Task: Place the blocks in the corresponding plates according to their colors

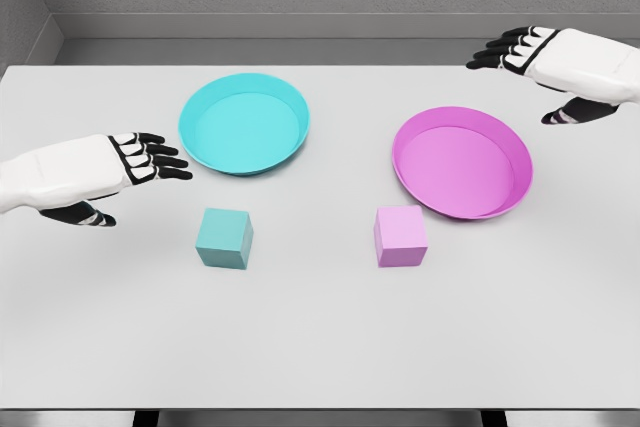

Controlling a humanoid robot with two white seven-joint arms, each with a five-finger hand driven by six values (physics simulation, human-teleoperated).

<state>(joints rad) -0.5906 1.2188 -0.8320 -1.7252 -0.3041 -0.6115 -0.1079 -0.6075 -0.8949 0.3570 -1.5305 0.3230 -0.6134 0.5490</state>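
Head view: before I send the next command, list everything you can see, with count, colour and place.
table: one, light grey, fills most of the view.
cyan plate: one, cyan, rear left of centre, nothing in it.
pink plate: one, magenta pink, right of centre, nothing in it.
cyan block: one, teal cyan, on the table just in front of the cyan plate.
pink block: one, light pink, on the table off the pink plate's front left rim.
left robot hand: one, white with black fingers, open, to the left of the cyan plate.
right robot hand: one, white with black fingers, open, at the rear right beyond the pink plate.
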